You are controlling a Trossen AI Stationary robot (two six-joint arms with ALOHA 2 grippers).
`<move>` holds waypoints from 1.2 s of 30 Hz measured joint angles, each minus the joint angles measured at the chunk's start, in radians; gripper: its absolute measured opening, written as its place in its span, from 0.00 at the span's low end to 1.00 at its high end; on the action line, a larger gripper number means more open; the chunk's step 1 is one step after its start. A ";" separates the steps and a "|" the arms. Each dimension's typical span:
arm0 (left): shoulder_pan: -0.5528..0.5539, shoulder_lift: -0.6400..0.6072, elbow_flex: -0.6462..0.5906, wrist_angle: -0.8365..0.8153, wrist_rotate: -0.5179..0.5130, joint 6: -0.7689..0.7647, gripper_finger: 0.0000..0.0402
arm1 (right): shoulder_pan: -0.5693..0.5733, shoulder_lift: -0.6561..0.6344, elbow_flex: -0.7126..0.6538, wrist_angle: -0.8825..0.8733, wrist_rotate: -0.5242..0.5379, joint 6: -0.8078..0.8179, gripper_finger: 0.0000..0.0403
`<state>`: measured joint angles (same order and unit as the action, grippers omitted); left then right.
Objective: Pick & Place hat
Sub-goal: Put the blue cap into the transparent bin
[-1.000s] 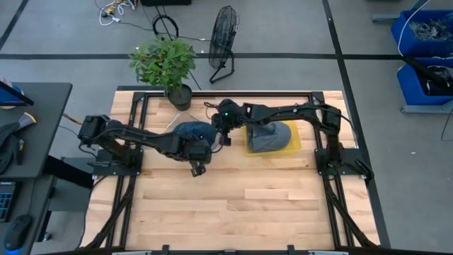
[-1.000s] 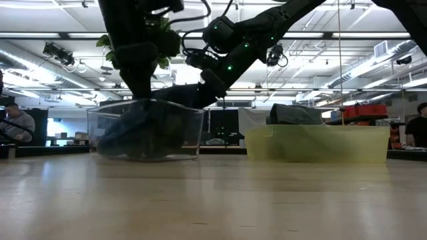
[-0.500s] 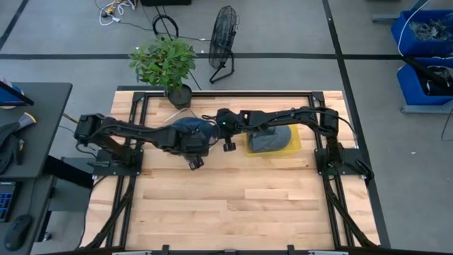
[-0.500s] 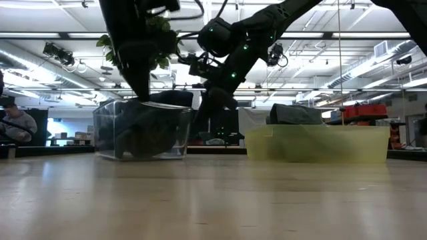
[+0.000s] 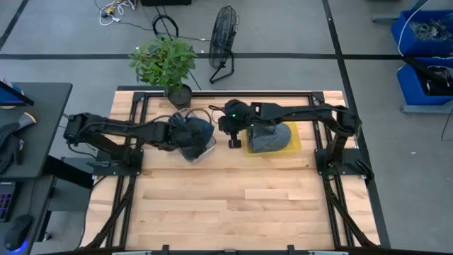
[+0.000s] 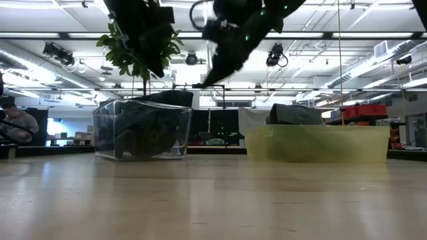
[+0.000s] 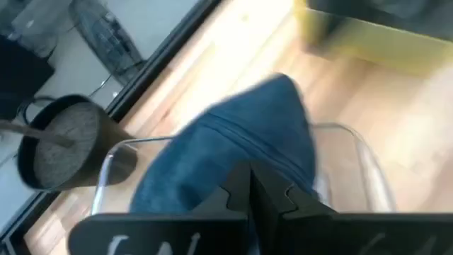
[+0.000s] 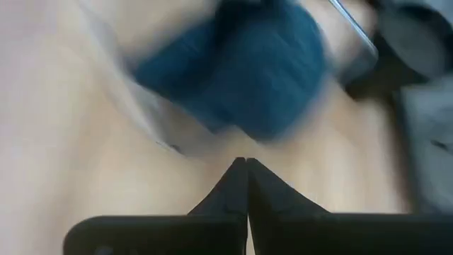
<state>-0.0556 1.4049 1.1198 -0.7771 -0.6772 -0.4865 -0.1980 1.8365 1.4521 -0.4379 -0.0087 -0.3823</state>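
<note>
Blue hat (image 5: 199,130) in clear bin (image 5: 206,149); left gripper (image 5: 190,144) and right gripper (image 5: 234,142) raised alongside, jaws closed, empty.

A potted plant (image 5: 164,62) stands at the far edge of the wooden table (image 5: 233,205), its dark pot (image 7: 60,145) near the corner. A black floor fan (image 5: 224,32) stands on the grey floor behind it. Blue bins (image 5: 425,49) sit far right; a dark desk (image 5: 32,120) sits left.

Both arms are matte black jointed links; the right arm (image 5: 297,113) shows a green light.
</note>
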 joint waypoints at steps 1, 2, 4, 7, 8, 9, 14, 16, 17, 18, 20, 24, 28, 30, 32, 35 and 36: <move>0.020 0.002 0.000 0.010 0.000 0.000 0.01 | 0.005 -0.010 0.000 0.013 -0.076 0.011 0.00; 0.042 0.007 0.000 0.028 -0.001 0.010 0.01 | 0.011 -0.015 0.000 0.037 -0.157 0.018 0.00; 0.084 0.010 0.000 0.061 0.000 0.060 0.01 | 0.026 -0.015 0.001 0.079 -0.292 0.027 0.00; 0.142 0.009 0.000 0.134 0.016 0.138 0.01 | 0.057 0.012 0.002 0.148 -0.321 0.027 0.00; 0.161 0.009 0.000 0.155 0.049 0.170 0.01 | 0.066 0.027 0.001 0.162 -0.299 0.027 0.00; 0.181 0.009 0.000 0.176 0.096 0.199 0.01 | 0.074 0.044 0.001 0.189 -0.272 0.034 0.00; 0.256 0.027 -0.001 0.230 0.370 0.287 0.01 | 0.108 0.108 0.001 0.256 -0.195 0.054 0.00; 0.271 0.040 -0.002 0.218 0.404 0.300 0.01 | 0.116 0.122 0.001 0.260 -0.134 0.052 0.00; 0.278 0.045 -0.002 0.208 0.415 0.299 0.01 | 0.117 0.124 0.002 0.249 -0.101 0.055 0.00; 0.284 0.052 -0.002 0.195 0.416 0.295 0.01 | 0.116 0.124 0.002 0.240 -0.072 0.063 0.00; 0.292 0.065 0.000 0.180 0.442 0.297 0.01 | 0.115 0.125 0.001 0.231 -0.034 0.080 0.00; 0.292 0.084 0.000 0.139 0.527 0.319 0.01 | 0.104 0.126 0.000 0.188 0.019 0.081 0.00; 0.276 0.083 0.000 0.120 0.545 0.315 0.01 | 0.083 0.125 0.002 0.095 0.047 0.086 0.00; 0.268 0.078 0.000 0.096 0.543 0.314 0.01 | 0.075 0.123 0.003 0.070 0.052 0.086 0.00; 0.258 0.078 0.001 0.059 0.544 0.314 0.01 | 0.071 0.123 0.003 0.071 0.067 0.075 0.00; 0.240 0.078 0.001 -0.016 0.546 0.315 0.01 | 0.066 0.124 0.002 0.070 0.135 0.038 0.00; 0.234 0.078 0.001 -0.038 0.546 0.315 0.01 | 0.064 0.124 0.002 0.070 0.157 0.026 0.00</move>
<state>0.1783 1.4830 1.1210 -0.8153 -0.1310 -0.1719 -0.1343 1.9605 1.4544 -0.3676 0.1487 -0.3567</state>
